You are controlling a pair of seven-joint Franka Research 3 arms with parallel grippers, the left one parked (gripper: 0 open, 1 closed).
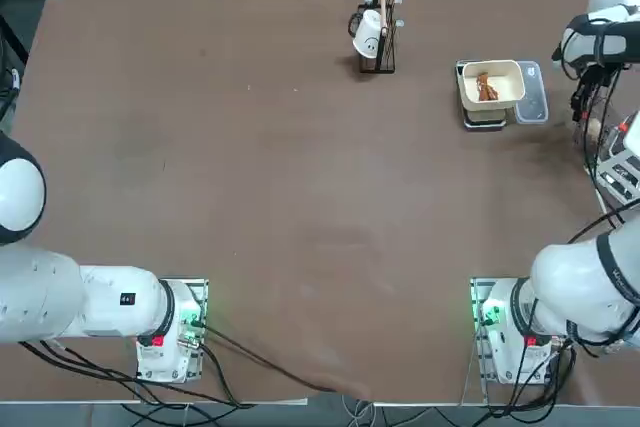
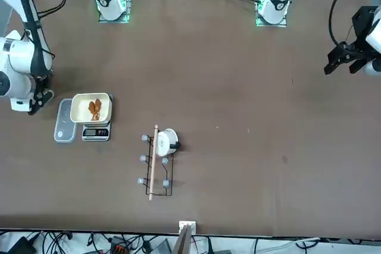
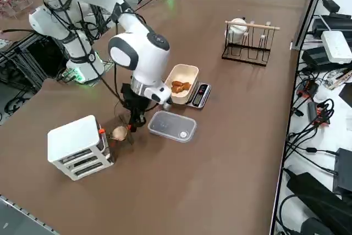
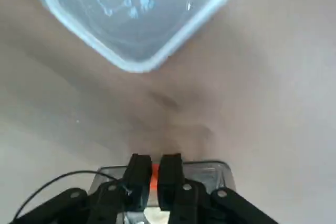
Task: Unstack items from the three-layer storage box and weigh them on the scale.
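Seen from the right side camera, the three-layer storage box [image 3: 77, 146] stands at the near left of the table [image 3: 231, 158]. It is upright, with a white top, a small orange spot at its upper right corner and its drawers facing you.

Just right of the box, a pale beige lump [image 3: 119, 133] sits low over the table. It is close beside the tip of your right gripper [image 3: 133, 126].

The gripper points down between the box and the clear plastic lid [image 3: 171, 126]. In the wrist view its two black fingers [image 4: 137, 174] are drawn almost together. Only a thin gap is left between them, and a sliver of orange shows in it. The fingers have hold of that orange piece.

The lid lies flat on the table just right of the gripper.

Beyond the lid, farther right, the scale [image 3: 201, 95] carries the cream bowl [image 3: 190, 72]. Reddish-brown pieces [image 3: 179, 86] lie inside the bowl.

Far right, well apart from the scale, the black wire rack [image 3: 247, 50] stands with a white cup [image 3: 237, 27] hung at its left end.
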